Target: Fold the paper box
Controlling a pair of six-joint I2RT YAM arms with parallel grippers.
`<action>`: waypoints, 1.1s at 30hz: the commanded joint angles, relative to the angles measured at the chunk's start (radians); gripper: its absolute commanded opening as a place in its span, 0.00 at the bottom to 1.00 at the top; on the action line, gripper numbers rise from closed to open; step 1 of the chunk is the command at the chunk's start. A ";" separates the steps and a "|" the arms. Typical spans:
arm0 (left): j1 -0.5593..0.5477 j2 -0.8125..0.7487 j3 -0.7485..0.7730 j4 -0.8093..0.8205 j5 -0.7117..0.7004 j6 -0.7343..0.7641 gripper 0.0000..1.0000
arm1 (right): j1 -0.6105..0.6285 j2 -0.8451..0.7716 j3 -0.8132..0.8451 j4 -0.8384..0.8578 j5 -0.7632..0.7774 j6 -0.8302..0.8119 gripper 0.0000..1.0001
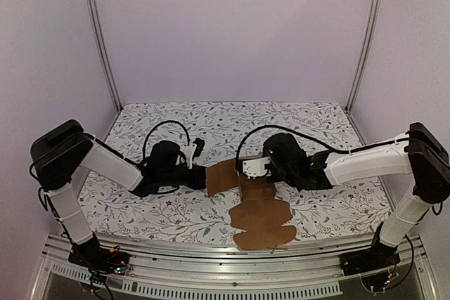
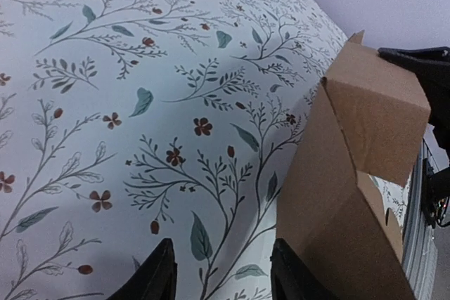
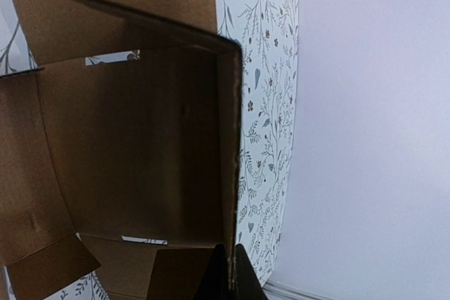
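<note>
The paper box (image 1: 261,217) is a brown cardboard sheet, partly folded, lying near the table's front edge. One panel (image 1: 222,177) is raised between the two grippers. My right gripper (image 1: 246,175) is shut on the edge of an upright panel (image 3: 140,138). In the right wrist view its fingertips (image 3: 242,279) pinch that thin edge, with the gripper (image 3: 230,277) at the bottom. My left gripper (image 1: 200,173) stands open just left of the raised panel. Only tablecloth shows between the left gripper's (image 2: 221,280) fingers, and the cardboard (image 2: 337,194) rises beside the right finger (image 2: 292,275).
A floral tablecloth (image 1: 176,124) covers the table. Pale enclosure walls (image 1: 232,26) with metal posts stand on three sides. A metal rail (image 1: 211,254) runs along the near edge, where both arm bases are bolted. Black cables (image 1: 165,128) loop above each wrist.
</note>
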 commanded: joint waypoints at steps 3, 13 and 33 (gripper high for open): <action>-0.076 0.020 0.028 -0.006 0.042 0.089 0.46 | 0.009 -0.024 -0.121 0.268 0.013 -0.115 0.00; -0.135 0.012 -0.055 0.167 0.040 0.055 0.50 | 0.025 -0.054 -0.235 0.379 -0.006 -0.144 0.00; -0.314 -0.127 0.012 0.006 0.030 0.080 0.55 | 0.077 -0.137 -0.450 0.626 0.019 -0.168 0.00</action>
